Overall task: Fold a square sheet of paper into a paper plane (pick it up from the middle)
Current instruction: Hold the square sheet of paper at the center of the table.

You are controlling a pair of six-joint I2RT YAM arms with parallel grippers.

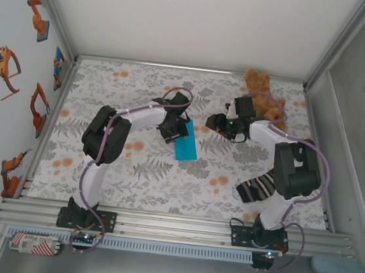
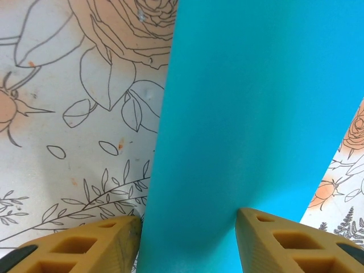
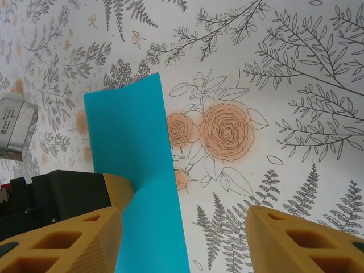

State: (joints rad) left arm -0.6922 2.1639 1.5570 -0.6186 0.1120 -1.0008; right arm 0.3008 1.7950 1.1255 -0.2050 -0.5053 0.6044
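The square sheet of paper (image 1: 186,145) lies on the floral-covered table (image 1: 109,82), to the left of the teddy bear (image 1: 264,93) and closer to the arm bases than the bear. From above the sheet shows as a narrow, long cyan shape, not a full square, and it sits slightly askew.

The left claw (image 1: 173,130) is farther left of the bear than the paper is, right at the sheet's far left end. In the left wrist view its two yellow fingers (image 2: 85,247) stand partly apart. The cyan paper fills the gap between them and runs on under the right-hand finger. The tips are at the sheet, but I cannot tell whether they press on it. The sheet is not pinched between the jaws.

The right claw (image 1: 214,122) hovers just left of the bear, between the bear and the paper, and points toward the sheet. Its jaws are open fairly wide and hold nothing. In the right wrist view the patterned table and one long edge of the paper show in the gap between the fingers (image 3: 307,239). The paper bends up slightly where it meets the left claw.

A dark striped cloth (image 1: 256,188) lies well nearer the bases than the bear, beside the right arm.
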